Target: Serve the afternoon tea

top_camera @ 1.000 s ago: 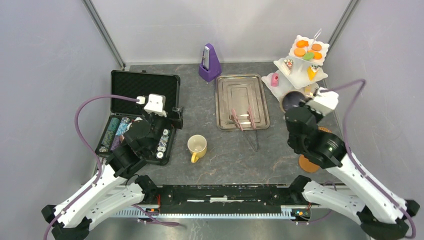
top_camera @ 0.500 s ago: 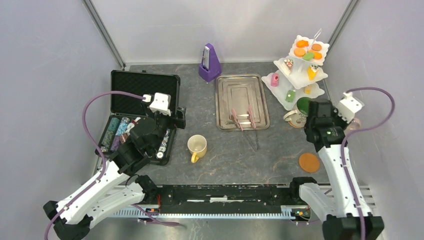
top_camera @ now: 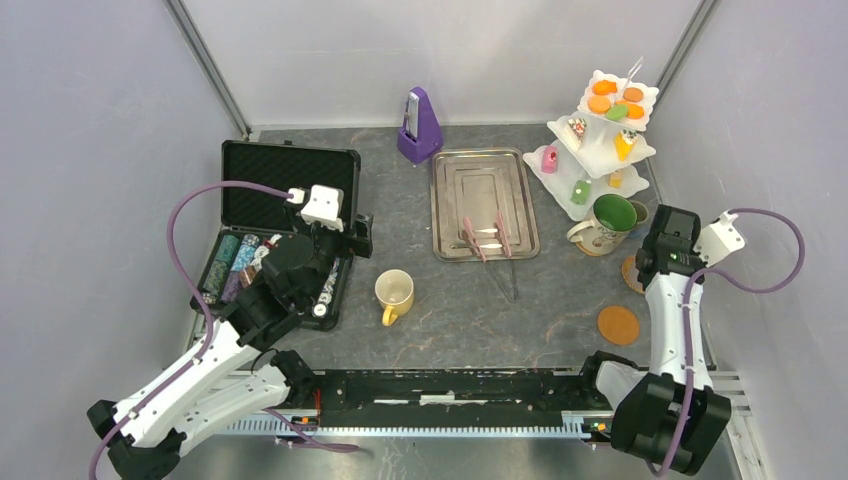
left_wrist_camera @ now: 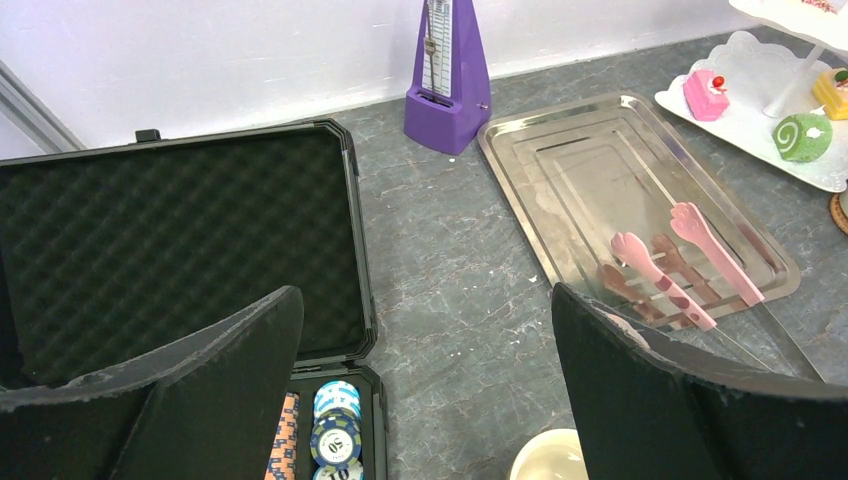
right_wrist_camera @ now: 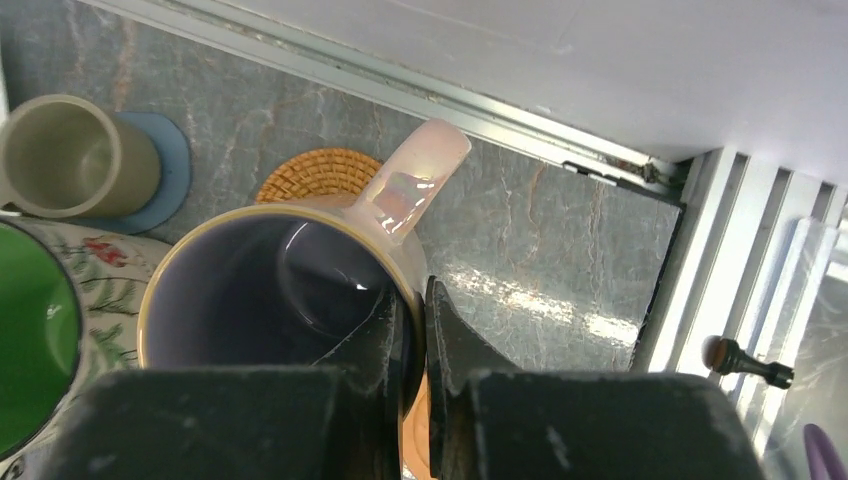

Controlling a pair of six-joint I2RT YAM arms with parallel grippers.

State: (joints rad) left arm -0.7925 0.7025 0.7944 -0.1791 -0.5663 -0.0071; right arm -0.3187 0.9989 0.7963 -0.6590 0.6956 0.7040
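The right claw (right_wrist_camera: pixel 412 300) has swung out to just right of the big green mug (top_camera: pixel 610 222), pinched tight on the mauve mug (right_wrist_camera: pixel 250 300)'s rim. That mug sits over a cork coaster (right_wrist_camera: pixel 320 172), nearly served. It's glossy, purple inside, with a pale pink handle. The left claw (left_wrist_camera: pixel 425 300) gapes wide, far left.

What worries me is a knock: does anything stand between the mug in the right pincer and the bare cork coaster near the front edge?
Nothing visible does. The right pincer holds the mauve mug; only bare table shows between there and the front cork coaster. The big green mug stands farther back.
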